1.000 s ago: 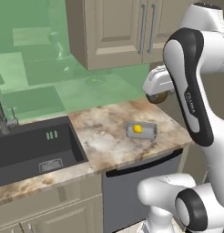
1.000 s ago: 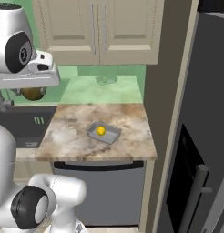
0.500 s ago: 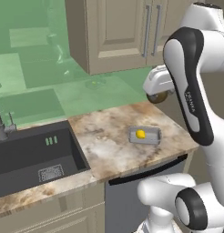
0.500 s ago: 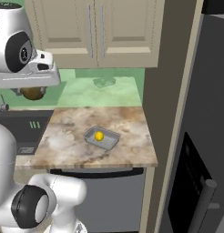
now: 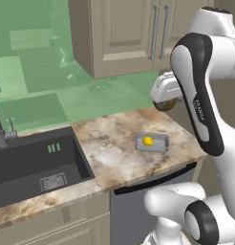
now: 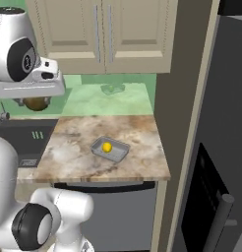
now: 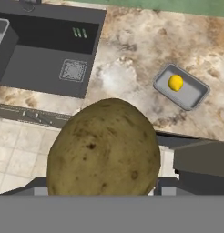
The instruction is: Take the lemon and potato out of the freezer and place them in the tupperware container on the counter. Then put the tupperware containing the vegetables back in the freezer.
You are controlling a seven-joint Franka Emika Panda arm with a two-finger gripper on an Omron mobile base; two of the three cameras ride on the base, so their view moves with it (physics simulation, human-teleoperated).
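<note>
One white arm rises with its elbow high and its hand held level in the air, above and off the bench's (image 5: 119,143) edge, pointing down. The fingers (image 5: 165,103) stand wide and grasp the potato (image 7: 104,148) between them; in the hand view the brown ball bulks large in the foreground (the finger tips themselves are mostly hidden behind it, so the contact is probably at its sides). In the right base view the potato (image 6: 36,103) hangs under the hand over the sink side. The lemon (image 5: 147,140) lies in the tupperware container (image 5: 159,143), which sits on the bench about midway between its front and back edges, toward the right end. The dark sink (image 5: 38,162) lies at the bench's left end.
</note>
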